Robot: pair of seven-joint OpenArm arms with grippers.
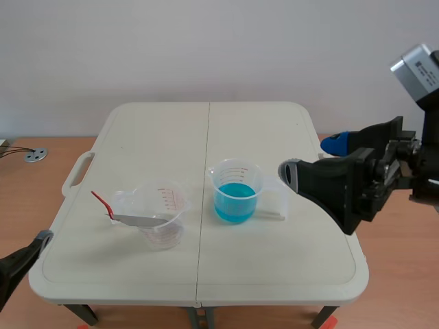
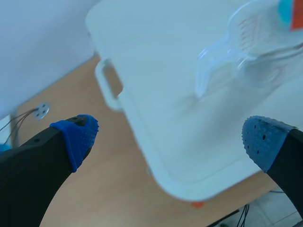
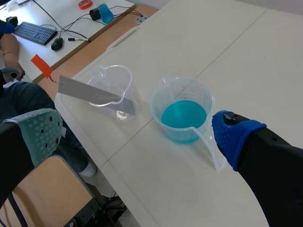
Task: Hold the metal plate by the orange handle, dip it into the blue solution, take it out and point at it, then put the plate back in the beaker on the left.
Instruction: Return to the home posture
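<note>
A grey metal plate (image 1: 140, 220) with an orange handle (image 1: 102, 201) leans across the clear empty beaker (image 1: 162, 212) on the table's left half. To its right stands the beaker of blue solution (image 1: 236, 193). My right gripper (image 1: 314, 157) hangs open above the table's right edge, just right of the blue beaker (image 3: 182, 112). In the right wrist view the plate (image 3: 92, 92) and its handle (image 3: 41, 66) lie well ahead of the open right gripper (image 3: 137, 137). My left gripper (image 2: 170, 142) is open, low off the table's near left corner, far from the empty beaker (image 2: 248, 42).
The white folding table (image 1: 274, 260) has a carry handle (image 1: 74, 176) on its left side. A desk with a keyboard (image 3: 35, 32), a mouse and cables stands beyond the table in the right wrist view. A cable socket (image 1: 36, 155) lies on the wooden desktop.
</note>
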